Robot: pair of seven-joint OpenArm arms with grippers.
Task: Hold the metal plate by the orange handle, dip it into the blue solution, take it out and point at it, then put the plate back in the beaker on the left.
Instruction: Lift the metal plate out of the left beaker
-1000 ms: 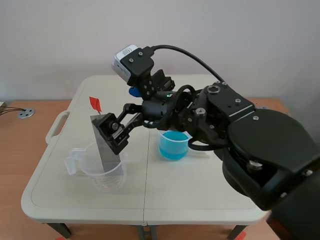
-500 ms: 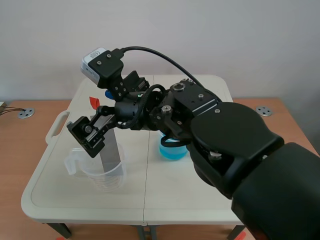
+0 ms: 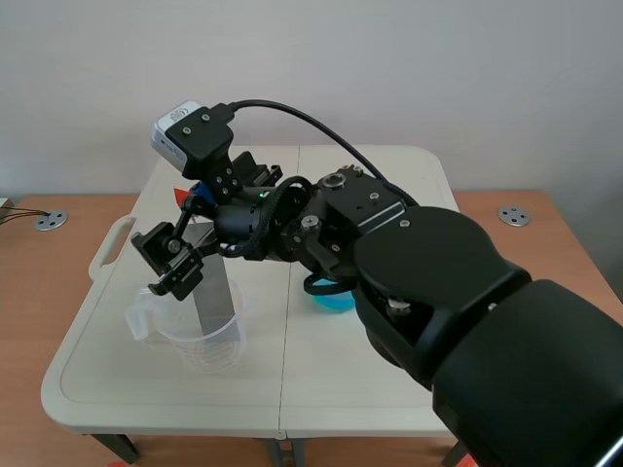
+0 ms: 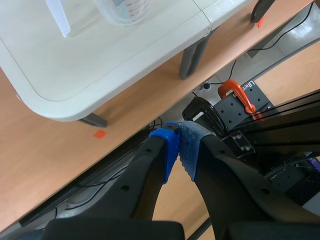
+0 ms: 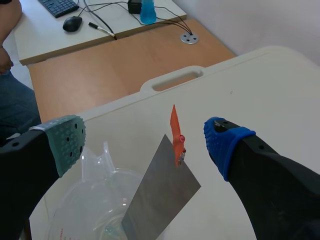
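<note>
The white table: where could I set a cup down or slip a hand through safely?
Bare table runs along the near edge, in front of the clear beaker, and at the far right corner. The middle is crowded: the right claw hangs open over the metal plate, and its arm hides most of the blue beaker.

bright, even light w/ soft faint shadows on table [image 3: 389, 370]

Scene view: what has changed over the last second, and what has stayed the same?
The right gripper moved from the upper part of the metal plate toward the picture's left and is open now, holding nothing. The plate stays standing in the clear beaker; the blue solution has not moved.
</note>
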